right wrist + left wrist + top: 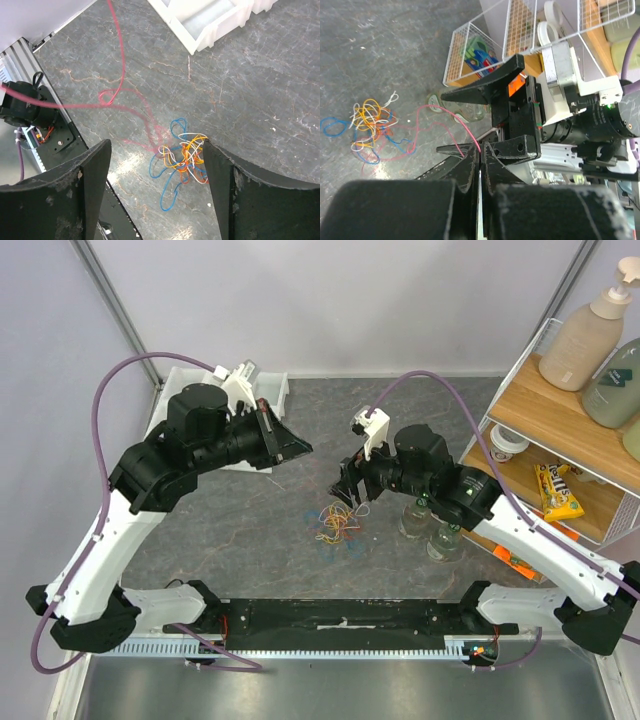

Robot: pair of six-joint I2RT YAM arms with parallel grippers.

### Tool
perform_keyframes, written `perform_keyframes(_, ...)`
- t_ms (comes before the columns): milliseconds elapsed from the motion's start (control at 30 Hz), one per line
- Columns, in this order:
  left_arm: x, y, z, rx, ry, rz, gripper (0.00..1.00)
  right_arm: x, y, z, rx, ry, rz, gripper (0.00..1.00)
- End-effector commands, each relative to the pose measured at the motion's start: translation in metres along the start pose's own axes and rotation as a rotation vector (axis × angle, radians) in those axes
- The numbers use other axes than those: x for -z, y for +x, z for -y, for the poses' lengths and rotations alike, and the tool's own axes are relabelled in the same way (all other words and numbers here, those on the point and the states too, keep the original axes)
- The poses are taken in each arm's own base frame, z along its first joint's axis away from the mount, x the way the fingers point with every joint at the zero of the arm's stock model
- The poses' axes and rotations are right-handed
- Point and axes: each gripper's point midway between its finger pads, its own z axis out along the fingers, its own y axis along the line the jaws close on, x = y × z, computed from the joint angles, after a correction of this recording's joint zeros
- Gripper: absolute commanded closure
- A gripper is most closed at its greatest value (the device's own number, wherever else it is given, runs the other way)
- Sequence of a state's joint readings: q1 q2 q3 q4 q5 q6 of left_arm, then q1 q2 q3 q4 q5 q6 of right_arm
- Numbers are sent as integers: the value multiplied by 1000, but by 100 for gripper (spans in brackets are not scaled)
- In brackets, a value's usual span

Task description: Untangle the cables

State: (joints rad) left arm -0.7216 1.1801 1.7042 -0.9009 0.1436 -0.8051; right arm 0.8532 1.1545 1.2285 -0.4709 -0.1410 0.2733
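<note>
The cables (338, 525) lie in a loose tangle of blue, orange, yellow and white loops on the grey table (260, 540), between the two arms. A red cable (451, 120) runs slack from that tangle (369, 131) up into my left gripper (481, 150), which is shut on it well above the table. In the top view the left gripper (303, 449) hangs left of and above the pile. My right gripper (347, 492) hovers high above the tangle (184, 155). Its fingers (95, 185) stand wide apart with nothing between them, and the red cable (119, 60) crosses that view blurred.
White bins (262, 390) sit at the back left. A wire shelf (560, 420) with bottles, a cup and snack packs stands on the right. Clear glass bottles (432, 525) stand beside the right arm. A black rail (340, 618) runs along the near edge.
</note>
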Motion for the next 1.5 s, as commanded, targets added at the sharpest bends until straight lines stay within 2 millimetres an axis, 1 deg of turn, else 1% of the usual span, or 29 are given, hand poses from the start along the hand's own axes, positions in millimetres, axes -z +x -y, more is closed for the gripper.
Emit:
perform_keyframes(0, 6, 15, 28, -51, 176, -88, 98, 21, -47, -11, 81, -39, 143, 16)
perform_keyframes(67, 7, 23, 41, -74, 263, -129, 98, 29, -61, -26, 123, -117, 180, 14)
perform_keyframes(133, 11, 31, 51, -95, 350, -170, 98, 33, -66, -44, 155, -220, 182, 14)
perform_keyframes(167, 10, 33, 52, -101, 369, -180, 98, 34, -65, -50, 168, -257, 176, 13)
perform_keyframes(233, 14, 39, 62, -121, 440, -217, 98, 37, -64, -53, 180, -300, 178, 13)
perform_keyframes(267, 14, 41, 64, -122, 457, -231, 98, 39, -64, -53, 179, -321, 179, 12)
perform_keyframes(367, 17, 41, 66, -129, 475, -229, 98, 46, -62, -65, 149, -409, 174, 13)
perform_keyframes(433, 20, 39, 70, -130, 498, -212, 99, 44, -62, -62, 109, -388, 187, 14)
perform_keyframes(533, 29, 38, 81, -135, 576, -197, 98, 45, -60, -54, 69, -350, 223, 16)
perform_keyframes(633, 34, 38, 87, -135, 621, -195, 98, 47, -65, -53, 45, -344, 257, 20)
perform_keyframes(733, 39, 35, 90, -142, 629, -174, 98, 46, -66, -48, 31, -312, 267, 28)
perform_keyframes(833, 41, 31, 94, -144, 642, -156, 99, 49, -69, -42, 17, -277, 289, 43)
perform_keyframes(1000, 49, 23, 98, -163, 657, -106, 98, 53, -70, -36, -20, -238, 321, 61)
perform_keyframes(1100, 50, 22, 97, -163, 658, -91, 98, 57, -76, -36, -42, -234, 351, 69)
perform_keyframes(1133, 51, 22, 98, -164, 662, -90, 99, 57, -80, -37, -50, -237, 363, 73)
perform_keyframes(1200, 51, 21, 97, -167, 660, -84, 98, 57, -85, -37, -71, -239, 375, 88)
perform_keyframes(1233, 51, 20, 96, -168, 656, -78, 98, 57, -88, -36, -76, -235, 379, 97)
perform_keyframes(1267, 53, 20, 97, -174, 657, -69, 98, 57, -90, -35, -85, -225, 383, 100)
perform_keyframes(1333, 53, 18, 94, -169, 643, -53, 98, 58, -96, -33, -100, -216, 393, 100)
perform_keyframes(1433, 48, 13, 85, -147, 581, -19, 98, 59, -105, -39, -128, -243, 388, 100)
perform_keyframes(1467, 45, 9, 79, -139, 531, 2, 78, 59, -108, -41, -145, -251, 385, 100)
